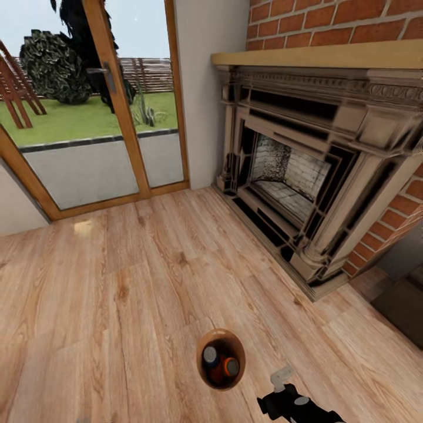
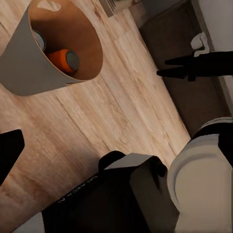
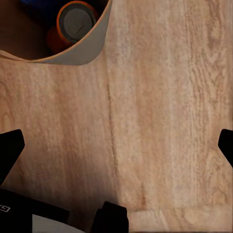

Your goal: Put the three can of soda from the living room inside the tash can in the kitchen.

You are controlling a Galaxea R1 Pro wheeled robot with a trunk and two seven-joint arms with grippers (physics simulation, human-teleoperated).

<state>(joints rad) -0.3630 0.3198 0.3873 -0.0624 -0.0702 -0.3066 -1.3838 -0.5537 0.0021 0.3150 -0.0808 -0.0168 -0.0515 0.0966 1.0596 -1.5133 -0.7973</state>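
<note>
The tash can [image 1: 220, 380], pale grey outside and brown inside, stands on the light wood floor just in front of me. Inside it lie an orange can of soda [image 1: 231, 367] and a blue one [image 1: 210, 355], grey tops up; a third I cannot make out. The left wrist view shows the bin [image 2: 29, 68] with the orange can [image 2: 65, 59] in it. My right gripper [image 1: 283, 380] hovers right of the bin, open and empty [image 3: 116, 145], beside the bin's rim [image 3: 82, 51]. One black finger [image 2: 9, 150] of my left gripper [image 2: 116, 150] sits far out, so that gripper looks open and empty.
A red brick fireplace [image 1: 305, 176] with a pale mantel [image 1: 317, 56] fills the right. A glass door with a wood frame [image 1: 117, 100] opens onto a lawn at the back left. A dark cabinet corner [image 1: 405, 305] shows at the right edge. My own base [image 2: 121, 199] is below the left wrist.
</note>
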